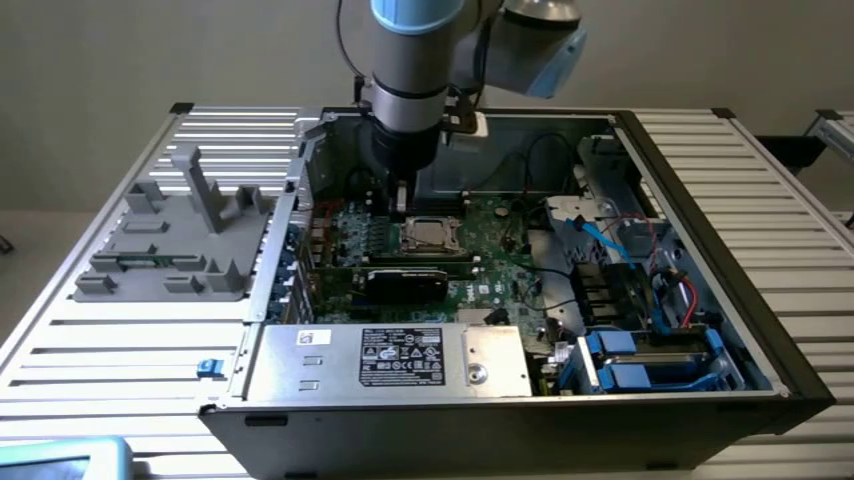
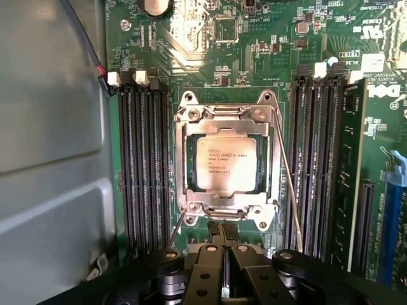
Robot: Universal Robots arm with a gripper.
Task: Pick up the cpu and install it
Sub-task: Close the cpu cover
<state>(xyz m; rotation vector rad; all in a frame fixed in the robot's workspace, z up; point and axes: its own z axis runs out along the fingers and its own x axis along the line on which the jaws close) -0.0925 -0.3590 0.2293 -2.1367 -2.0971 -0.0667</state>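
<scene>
The cpu [image 2: 226, 164], a silvery square chip with printed text, lies flat inside the metal socket frame [image 2: 227, 113] on the green motherboard. In the exterior view the cpu [image 1: 427, 235] sits mid-board inside the open computer case. My gripper [image 2: 224, 232] is shut, its two black fingers pressed together with nothing between them, and its tips hover just beside one edge of the socket frame. The exterior view shows my gripper [image 1: 400, 207] pointing down at the board on the side of the cpu toward that view's left.
Black memory slots [image 2: 145, 165] flank the socket on both sides. A thin wire lever [image 2: 287, 184] runs along the socket. A silver box with a black label [image 1: 400, 358] fills the case's near side. A grey fixture [image 1: 174, 240] stands on the table at the exterior view's left.
</scene>
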